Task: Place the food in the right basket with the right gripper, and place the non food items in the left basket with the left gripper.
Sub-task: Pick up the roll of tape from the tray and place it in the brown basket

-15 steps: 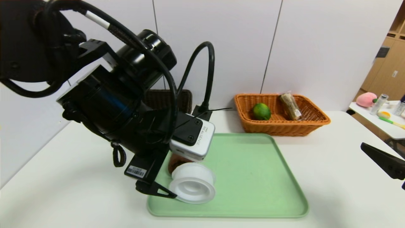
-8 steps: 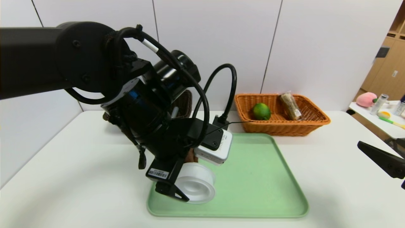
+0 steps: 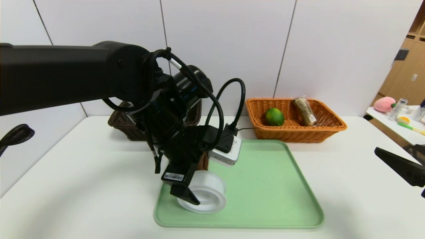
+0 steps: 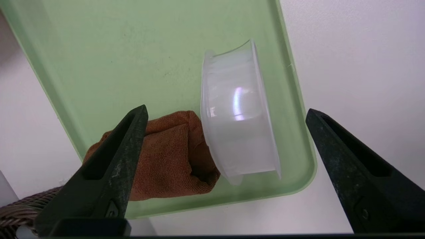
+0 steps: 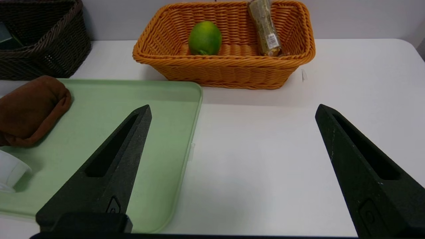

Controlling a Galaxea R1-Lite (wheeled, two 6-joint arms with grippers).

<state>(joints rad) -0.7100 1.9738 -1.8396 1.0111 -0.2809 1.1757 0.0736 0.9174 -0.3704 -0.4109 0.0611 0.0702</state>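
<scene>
Left pincer [image 4: 225, 132] is hanging spread wide above the white tape roll [image 4: 237, 113], which is standing on edge at the green tray [image 4: 99, 49]'s near-left corner, touching the brown cloth [image 4: 166, 156]. Roll's axis is running roughly across the fingers. Right pincer [image 5: 232, 146], also apart, is idling over the tabletop [image 5: 265, 149].

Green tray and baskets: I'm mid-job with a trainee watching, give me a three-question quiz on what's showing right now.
1. True or false: the left gripper is shut on the white tape roll.
2. What lies against the roll on the green tray? A) lime B) brown cloth C) snack bar
3. Name the two items in the orange basket.

Key: 1. False, its jaws are open, straddling the roll. 2. B, the brown cloth. 3. The lime and the snack bar.
</scene>
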